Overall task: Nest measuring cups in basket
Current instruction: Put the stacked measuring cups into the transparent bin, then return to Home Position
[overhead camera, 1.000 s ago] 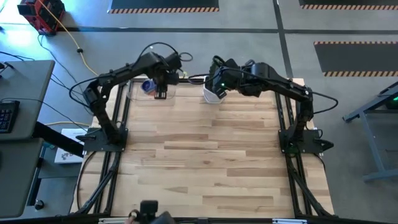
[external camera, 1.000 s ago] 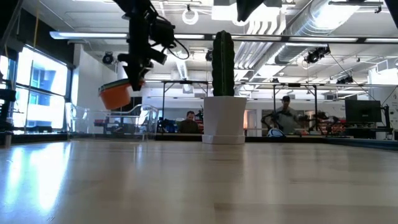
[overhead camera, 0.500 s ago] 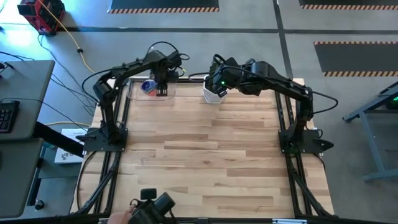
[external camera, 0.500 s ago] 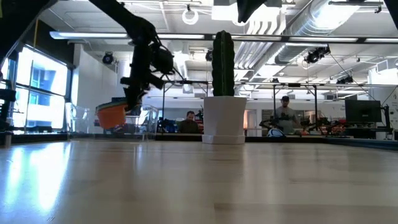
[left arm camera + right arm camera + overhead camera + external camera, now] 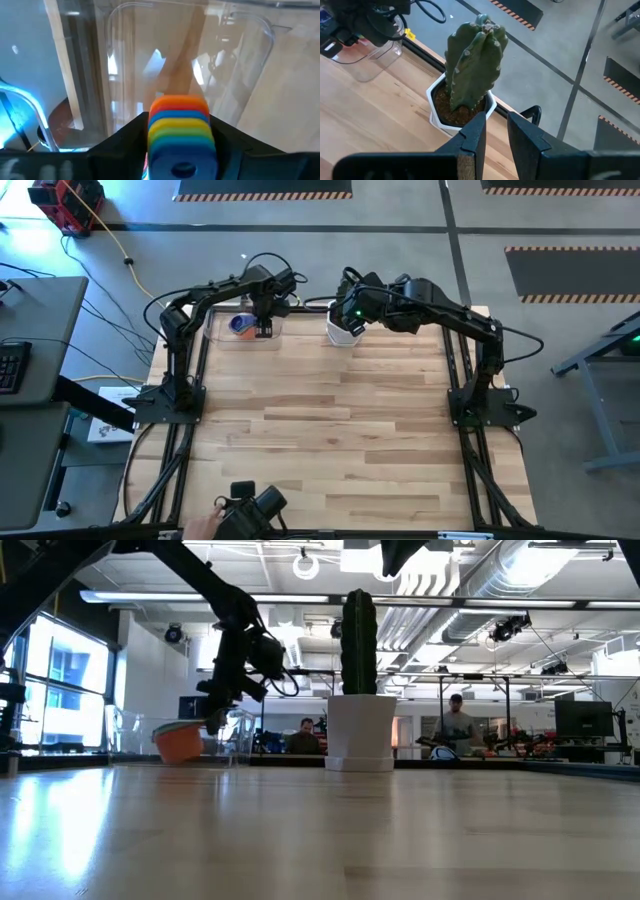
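The measuring cups are nested in one stack, orange outermost, with orange, yellow, green and blue handles layered in the left wrist view. The stack hangs low inside the clear basket at the table's far left corner; whether it touches the basket floor I cannot tell. The basket's see-through walls surround the stack. My left gripper is starting to open around the handles. My right gripper hovers above the cactus pot, narrowly open and holding nothing. My left gripper has the stacked handles of the measuring cups between its two fingers, coming from above and pointing down. The bowls stick out sideways below the fingers, roughly level, down inside the basket walls.
A white pot with a tall green cactus stands at the table's far edge, right of the basket. The wooden table stretches toward the near edge. A person's hand with a dark device shows at the near edge; people stand in the room behind.
My left gripper has moved down, now starting to open around the handles, carrying the stack of cups from above the basket's rim to low inside its walls. The right arm has kept still.
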Controlling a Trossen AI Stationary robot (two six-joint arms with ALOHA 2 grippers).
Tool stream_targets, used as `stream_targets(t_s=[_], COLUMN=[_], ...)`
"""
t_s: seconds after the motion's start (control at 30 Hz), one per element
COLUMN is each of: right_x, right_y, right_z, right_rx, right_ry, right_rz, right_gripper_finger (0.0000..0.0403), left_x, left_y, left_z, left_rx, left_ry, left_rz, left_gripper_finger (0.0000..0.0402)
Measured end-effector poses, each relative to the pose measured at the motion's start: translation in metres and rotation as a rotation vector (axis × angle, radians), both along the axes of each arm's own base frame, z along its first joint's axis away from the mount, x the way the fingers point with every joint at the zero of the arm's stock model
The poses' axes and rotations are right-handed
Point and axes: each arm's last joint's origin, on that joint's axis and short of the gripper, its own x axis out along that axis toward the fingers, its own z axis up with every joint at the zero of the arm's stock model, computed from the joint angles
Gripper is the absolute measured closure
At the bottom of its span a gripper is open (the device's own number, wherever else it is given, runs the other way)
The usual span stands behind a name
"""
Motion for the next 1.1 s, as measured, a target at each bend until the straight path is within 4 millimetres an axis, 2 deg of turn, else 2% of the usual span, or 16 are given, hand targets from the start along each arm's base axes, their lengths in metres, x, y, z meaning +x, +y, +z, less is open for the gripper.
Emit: stream_targets(t_s=[0.47,0.83,1.1], right_x=[0.000,0.001,0.001], right_y=[0.001,0.001,0.001], right_z=[-0.001,-0.001,-0.001], right_rx=[0.027,0.040,0.027], right_ry=[-0.004,-0.006,0.032], right_rz=[0.014,0.021,0.058], right_gripper_finger=[0.0330,0.0330,0.0330], left_x=[0.003,0.006,0.011], left_y=[-0.002,-0.006,-0.015], left_z=[0.000,0.000,0.007], left_rx=[0.007,-0.004,0.020], left_ry=[-0.012,-0.027,-0.034], left_rz=[0.016,0.060,0.059], left_gripper_finger=[0.0238,0.0200,0.0201])
